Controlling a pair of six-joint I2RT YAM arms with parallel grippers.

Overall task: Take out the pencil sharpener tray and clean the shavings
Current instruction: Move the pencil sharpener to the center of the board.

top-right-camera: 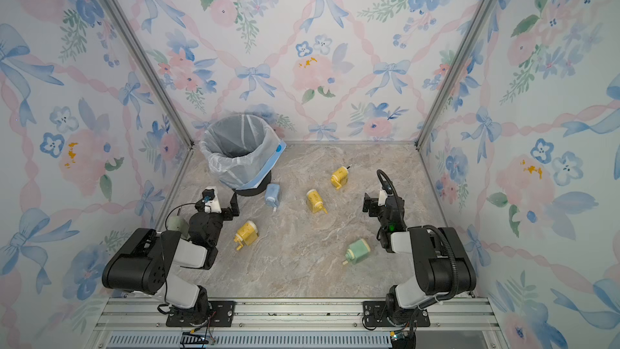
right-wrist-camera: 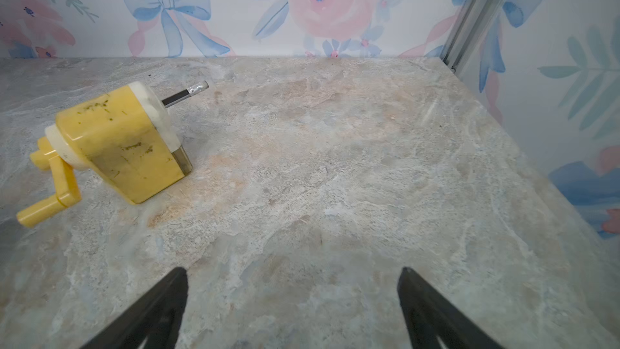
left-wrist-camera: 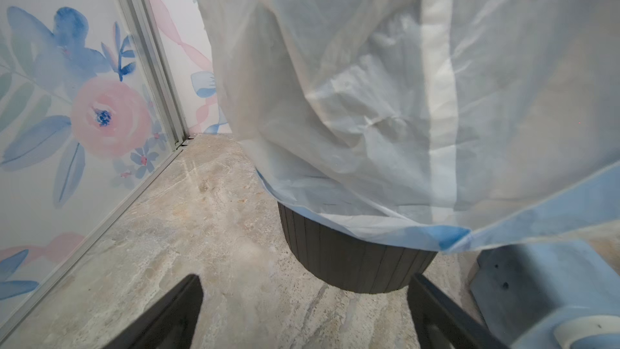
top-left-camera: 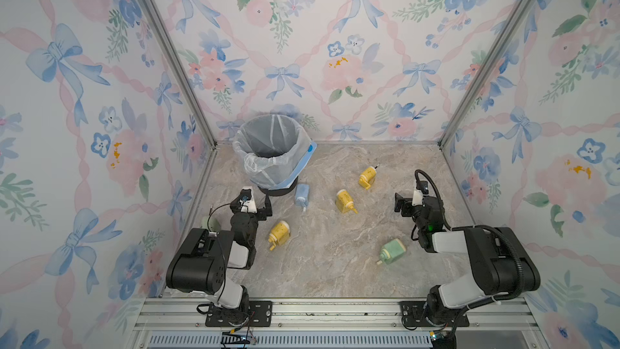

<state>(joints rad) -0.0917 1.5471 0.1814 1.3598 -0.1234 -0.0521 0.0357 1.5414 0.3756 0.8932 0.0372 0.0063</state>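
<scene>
Table: marbled stone look.
Yellow sharpener: boxy scuffed plastic, crank, pencil inserted.
Bin: crinkled translucent liner.
Left gripper: wide, empty.
Right gripper: wide, empty.

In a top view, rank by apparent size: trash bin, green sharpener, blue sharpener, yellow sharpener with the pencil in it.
1. trash bin, by far largest.
2. green sharpener, though it lies nearer the camera.
3. blue sharpener and yellow sharpener with the pencil: about alike, not ranked.
</scene>
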